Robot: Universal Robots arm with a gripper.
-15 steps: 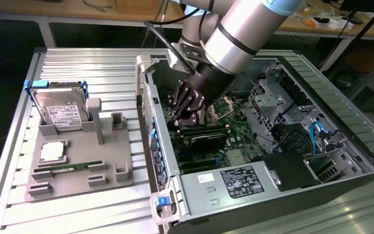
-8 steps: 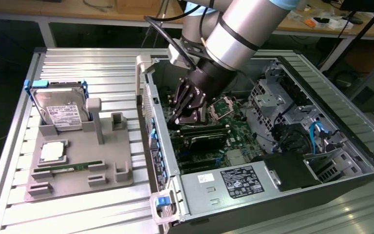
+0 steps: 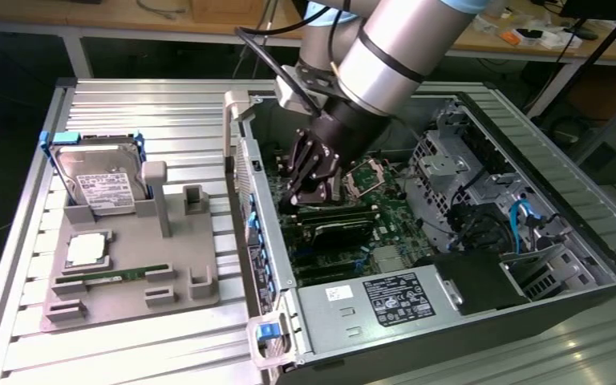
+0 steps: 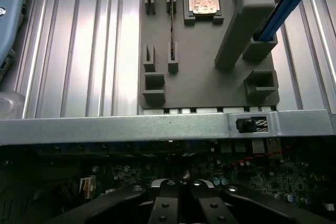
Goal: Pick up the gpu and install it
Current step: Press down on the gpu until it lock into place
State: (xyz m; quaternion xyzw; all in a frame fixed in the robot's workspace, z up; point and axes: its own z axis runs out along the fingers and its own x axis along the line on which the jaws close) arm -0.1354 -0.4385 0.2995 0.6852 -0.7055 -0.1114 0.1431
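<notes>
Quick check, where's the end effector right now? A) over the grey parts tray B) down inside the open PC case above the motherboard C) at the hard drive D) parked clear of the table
B: in the exterior view the end effector sits inside the open PC case, just above the motherboard, while the grey parts tray and the hard drive lie off to the exterior view's left.

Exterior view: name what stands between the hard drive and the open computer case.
In the exterior view, a grey upright post and a smaller slotted holder stand on the fixture plate between hard drive and case.
</notes>
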